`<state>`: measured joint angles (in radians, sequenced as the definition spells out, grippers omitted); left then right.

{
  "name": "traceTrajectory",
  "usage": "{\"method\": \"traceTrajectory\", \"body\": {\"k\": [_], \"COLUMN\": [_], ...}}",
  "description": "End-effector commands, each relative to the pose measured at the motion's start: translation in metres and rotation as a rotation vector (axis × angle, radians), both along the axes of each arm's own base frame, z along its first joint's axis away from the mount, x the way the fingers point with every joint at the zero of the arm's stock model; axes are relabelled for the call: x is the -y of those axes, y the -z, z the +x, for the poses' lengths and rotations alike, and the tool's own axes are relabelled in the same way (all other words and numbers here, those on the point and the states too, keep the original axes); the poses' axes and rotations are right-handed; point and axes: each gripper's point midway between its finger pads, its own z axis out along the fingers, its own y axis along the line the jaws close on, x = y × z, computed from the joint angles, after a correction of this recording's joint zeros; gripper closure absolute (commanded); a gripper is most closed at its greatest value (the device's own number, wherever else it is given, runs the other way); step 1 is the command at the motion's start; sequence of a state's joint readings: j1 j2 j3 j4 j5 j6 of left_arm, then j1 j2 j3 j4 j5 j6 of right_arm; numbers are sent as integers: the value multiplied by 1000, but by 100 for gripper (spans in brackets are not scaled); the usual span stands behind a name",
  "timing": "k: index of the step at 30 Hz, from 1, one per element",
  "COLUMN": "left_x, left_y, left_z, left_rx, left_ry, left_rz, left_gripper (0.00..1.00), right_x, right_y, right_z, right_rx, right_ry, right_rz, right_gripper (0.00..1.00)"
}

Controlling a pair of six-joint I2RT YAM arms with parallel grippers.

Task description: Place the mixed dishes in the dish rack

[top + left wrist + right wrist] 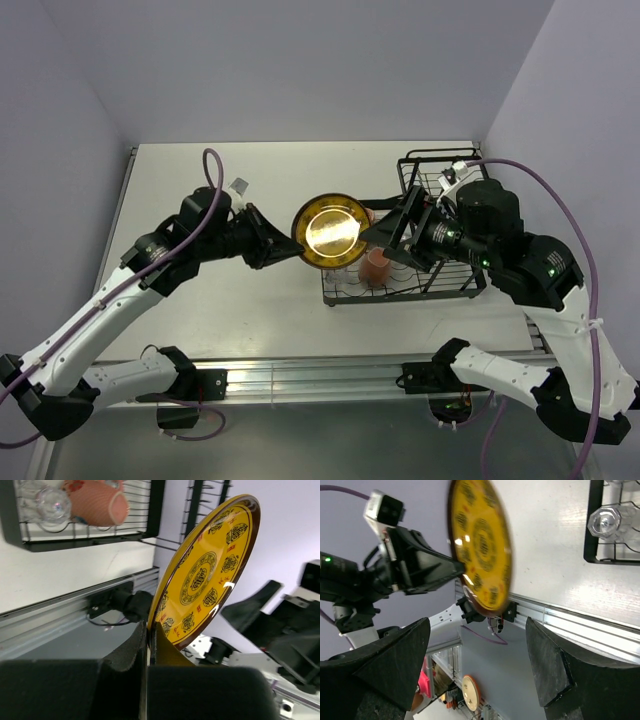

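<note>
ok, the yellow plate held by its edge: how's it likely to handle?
The plate looks rigid and glazed, with a glare spot, so it is probably slippery. The left claw pinches only its rim, so it may pivot if bumped. Likely ceramic: it could chip if dropped.

The plate hangs tilted in the air between my two arms and blocks the straight way from one to the other. My left gripper is clamped on its near rim. My right gripper stands with jaws wide just off the opposite edge, and the gap is far wider than the rim is thick. Below, the left end of the rack is taken up by a mug upside down and glasses beside it. The tall basket rises behind my right wrist. To the left and beyond the plate, the table lies bare, free to pass over.
</note>
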<state>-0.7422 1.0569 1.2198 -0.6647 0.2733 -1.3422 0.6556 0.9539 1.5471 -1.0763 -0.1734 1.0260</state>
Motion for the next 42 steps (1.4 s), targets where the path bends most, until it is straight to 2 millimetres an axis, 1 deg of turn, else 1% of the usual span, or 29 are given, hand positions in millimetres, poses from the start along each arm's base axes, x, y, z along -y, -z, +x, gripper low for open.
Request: {"method": "traceTrajectory", "body": {"k": [1, 4, 5, 6, 9, 13, 15, 18, 23, 25, 26, 27, 28, 29, 30, 32, 33, 34, 35, 36, 37, 39, 42], "left_x": [5, 7, 8, 9, 12, 15, 16, 16, 15, 15, 15, 15, 15, 16, 16, 16, 17, 18, 19, 21, 22, 24, 24], "left_y": [-49, -54, -56, -55, -53, -54, -54, -56, -64, -68, -72, -74, -75, -77, -77, -80, -82, -82, -82, -85, -87, -89, -90], "left_z": [-2, -1, -1, 0, 3, 6, 9, 9, 6, 3, -1, -3, -5, -6, -11, -15, -19, -20, -22, -25, -27, -32, -39], "left_rx": [68, 74, 82, 88, 129, 216, 258, 307, 372, 385, 397, 403, 406, 414, 417, 431, 442, 447, 449, 463, 475, 484, 531], "left_ry": [24, 36, 40, 48, 73, 116, 135, 165, 198, 209, 222, 231, 238, 247, 267, 287, 310, 321, 334, 362, 375, 413, 468], "left_rz": [-156, -179, -186, -184, -161, -132, -109, -83, -74, -89, -111, -122, -130, -141, -152, -166, -181, -188, -192, -212, -227, -249, -258], "left_gripper": [100, 100, 100, 100, 100, 100, 100, 100, 100, 100, 100, 100, 100, 100, 100, 100, 100, 100, 100, 100, 100, 100, 100], "right_x": [6, 4, 2, 1, 4, 9, 11, 8, 4, 4, 2, 1, 2, 0, -2, -6, -8, -11, -11, -14, -17, -19, -19], "right_y": [8, 12, 10, 11, 11, 0, 0, 0, 3, 4, 1, 6, 5, 0, 1, -9, -7, -12, -14, -15, -19, -22, -26], "right_z": [-3, -6, -5, -5, -3, -2, 0, 2, 7, 7, 8, 10, 9, 10, 9, 7, 7, 5, 4, 3, 0, -1, -4], "right_rx": [-21, -19, -2, 8, 36, 123, 165, 206, 248, 268, 291, 292, 305, 330, 336, 380, 384, 405, 412, 420, 436, 445, 450], "right_ry": [23, -5, -21, -33, -35, -60, -85, -131, -173, -185, -189, -193, -193, -197, -211, -225, -234, -246, -249, -265, -288, -302, -307], "right_rz": [-11, -15, -9, -17, -47, -75, -120, -155, -185, -190, -179, -186, -181, -166, -161, -121, -114, -91, -82, -75, -55, -42, -32], "right_gripper": [17, 21, 24, 24, 24, 23, 23, 22, 23, 24, 25, 26, 26, 29, 30, 34, 37, 46, 53, 63, 78, 100, 100]}}
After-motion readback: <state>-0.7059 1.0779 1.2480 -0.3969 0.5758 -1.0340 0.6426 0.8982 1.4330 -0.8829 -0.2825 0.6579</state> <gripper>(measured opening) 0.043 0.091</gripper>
